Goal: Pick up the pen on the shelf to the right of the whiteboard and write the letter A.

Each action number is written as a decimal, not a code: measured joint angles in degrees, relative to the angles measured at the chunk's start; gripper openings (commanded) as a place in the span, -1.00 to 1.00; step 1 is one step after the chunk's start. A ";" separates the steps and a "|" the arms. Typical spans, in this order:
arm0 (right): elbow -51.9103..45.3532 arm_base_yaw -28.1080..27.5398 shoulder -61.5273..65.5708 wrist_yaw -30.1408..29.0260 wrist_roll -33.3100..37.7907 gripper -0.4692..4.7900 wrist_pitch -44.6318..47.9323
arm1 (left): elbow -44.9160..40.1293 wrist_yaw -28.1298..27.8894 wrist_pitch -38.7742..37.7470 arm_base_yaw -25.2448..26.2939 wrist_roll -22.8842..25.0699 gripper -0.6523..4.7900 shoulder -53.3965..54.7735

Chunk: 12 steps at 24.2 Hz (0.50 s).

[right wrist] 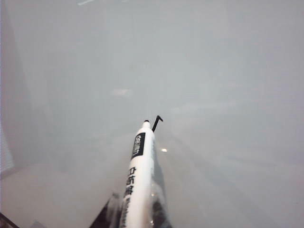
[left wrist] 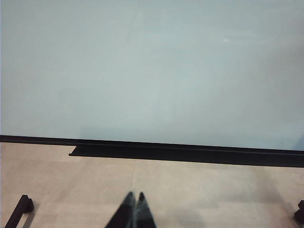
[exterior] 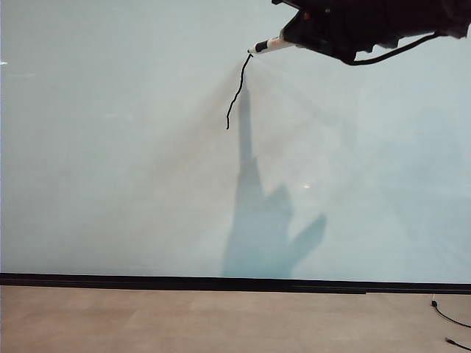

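The pen [exterior: 271, 46], white with a black tip, sticks out of my right gripper [exterior: 298, 38] at the top right of the exterior view; the gripper is shut on it. Its tip is just off the whiteboard [exterior: 110, 147], near the upper end of a thin wobbly black stroke [exterior: 237, 92] that slants down to the left, one line of the letter A. The right wrist view shows the pen [right wrist: 140, 171] between the fingers of the right gripper [right wrist: 135, 213], its tip beside the stroke's end [right wrist: 157, 121]. My left gripper [left wrist: 134, 195] hangs shut and empty over the tan floor, facing the whiteboard [left wrist: 152, 71].
A black strip [exterior: 221, 282] runs along the board's lower edge above the tan floor [exterior: 184, 320]. Thin black cables [exterior: 450, 320] lie on the floor at the right. The arm's shadow [exterior: 268, 220] falls on the board. Black frame parts [left wrist: 18, 211] stand near the left gripper.
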 measured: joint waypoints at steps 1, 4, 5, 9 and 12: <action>0.02 -0.02 0.24 0.00 0.28 -0.84 0.24 | 0.02 0.00 0.00 0.00 -0.02 -0.78 0.00; 0.59 -0.20 0.74 0.00 0.68 -0.84 0.52 | 0.02 0.00 0.00 0.00 0.00 -0.78 0.00; 0.90 -0.20 0.85 0.02 0.70 -0.84 0.59 | 0.00 0.00 0.00 0.00 -0.02 -0.78 0.00; 2.05 -0.68 1.33 -0.37 0.72 -0.84 0.87 | 0.00 0.00 0.00 0.00 0.00 -0.78 0.00; 2.93 -0.83 1.77 -0.98 0.72 -0.84 0.79 | 0.00 0.00 0.00 0.00 -0.02 -0.78 0.00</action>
